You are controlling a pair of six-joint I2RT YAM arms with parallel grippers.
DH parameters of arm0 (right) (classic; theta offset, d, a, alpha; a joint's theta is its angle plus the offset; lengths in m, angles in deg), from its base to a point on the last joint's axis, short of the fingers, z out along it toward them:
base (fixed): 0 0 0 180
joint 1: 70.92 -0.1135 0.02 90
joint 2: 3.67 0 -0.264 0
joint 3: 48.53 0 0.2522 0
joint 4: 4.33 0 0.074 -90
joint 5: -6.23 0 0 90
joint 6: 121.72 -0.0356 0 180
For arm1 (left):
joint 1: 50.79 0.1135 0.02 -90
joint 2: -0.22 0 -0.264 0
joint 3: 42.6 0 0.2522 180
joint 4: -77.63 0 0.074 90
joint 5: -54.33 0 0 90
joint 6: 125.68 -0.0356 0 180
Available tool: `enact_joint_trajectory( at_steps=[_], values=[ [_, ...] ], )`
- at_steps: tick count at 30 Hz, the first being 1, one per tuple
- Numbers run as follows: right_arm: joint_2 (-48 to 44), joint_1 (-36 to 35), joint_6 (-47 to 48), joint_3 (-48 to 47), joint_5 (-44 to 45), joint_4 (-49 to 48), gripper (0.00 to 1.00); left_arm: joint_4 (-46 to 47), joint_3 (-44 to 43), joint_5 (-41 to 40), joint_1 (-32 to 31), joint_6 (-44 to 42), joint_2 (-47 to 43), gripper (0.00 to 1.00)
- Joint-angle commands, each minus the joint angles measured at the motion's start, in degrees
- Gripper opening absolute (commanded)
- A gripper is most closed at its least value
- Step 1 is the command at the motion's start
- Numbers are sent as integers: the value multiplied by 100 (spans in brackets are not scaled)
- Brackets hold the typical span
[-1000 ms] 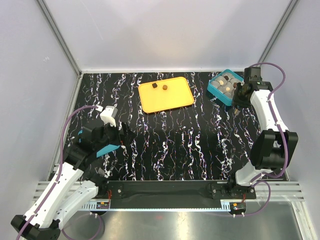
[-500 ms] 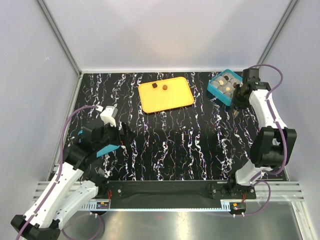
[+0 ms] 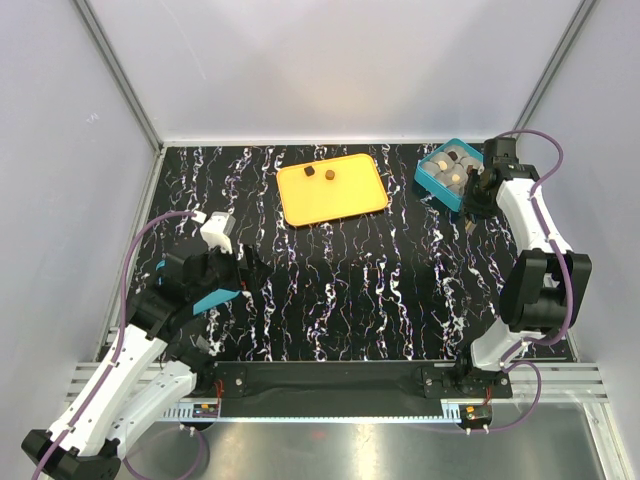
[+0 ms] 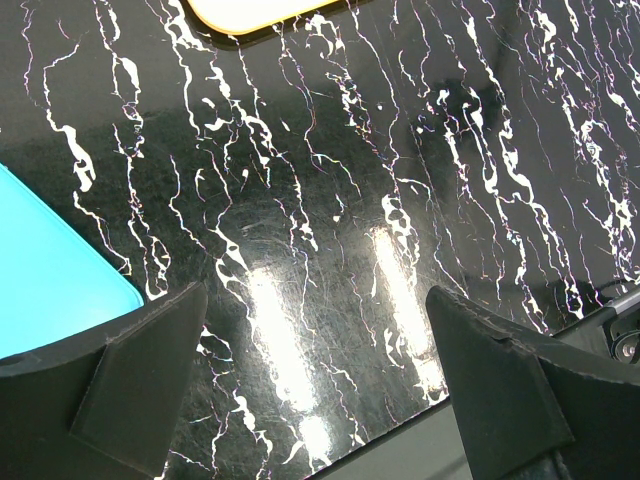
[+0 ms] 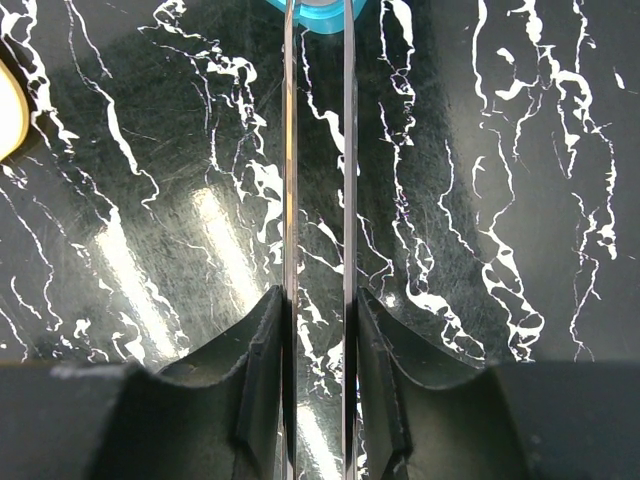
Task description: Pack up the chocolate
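Note:
Two dark brown chocolates lie on the far part of the orange tray. Several more chocolates, brown and cream, sit in the teal box at the back right. My right gripper is beside the box's near right corner, shut on metal tweezers. The blades run parallel with a gap, nothing shows between them, and their tips are out of view. My left gripper is open and empty over the table at the near left.
A flat cyan piece lies left of my left gripper. The tray's near edge shows at the top of the left wrist view. The box's edge shows at the top of the right wrist view. Grey walls enclose the black marbled table.
My right gripper has moved slightly down, beside the teal box. The left arm and the chocolates on the tray have not moved.

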Motion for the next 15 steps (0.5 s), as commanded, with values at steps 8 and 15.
enact_joint_trajectory(
  at_steps=[8,15],
  values=[
    [-15,8,9,-104,-105,-185,39,202,-23,-26,-30,-59,-45,99],
    [-6,8,9,-130,-96,-159,39,202,-23,-35,-30,-59,-45,99]
  ],
)
